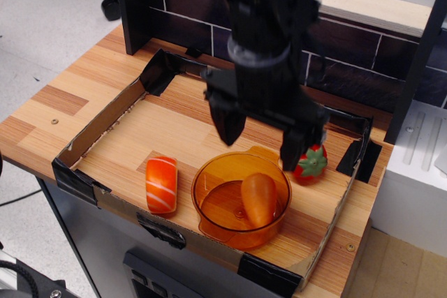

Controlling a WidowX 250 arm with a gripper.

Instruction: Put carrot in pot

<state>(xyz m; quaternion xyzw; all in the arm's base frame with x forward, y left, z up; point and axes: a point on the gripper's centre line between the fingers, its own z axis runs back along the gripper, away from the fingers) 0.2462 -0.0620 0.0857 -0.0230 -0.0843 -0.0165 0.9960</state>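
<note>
Carrot lies on the floor of the pot, toward its right side, blunt end up-frame and tip pointing to the near rim. My gripper hangs above the pot's far edge with its jaws spread wide and holding nothing; the left finger points down just behind the pot's far-left rim, the right finger comes down beside the strawberry. No part of me touches the carrot, which sits below and between my fingertips, a little nearer the camera. The pot stands in a low cardboard tray on the wooden table. A striped orange block rests just left of the pot, apart from it. The strawberry lies on its side at the pot's far-right side.
</note>
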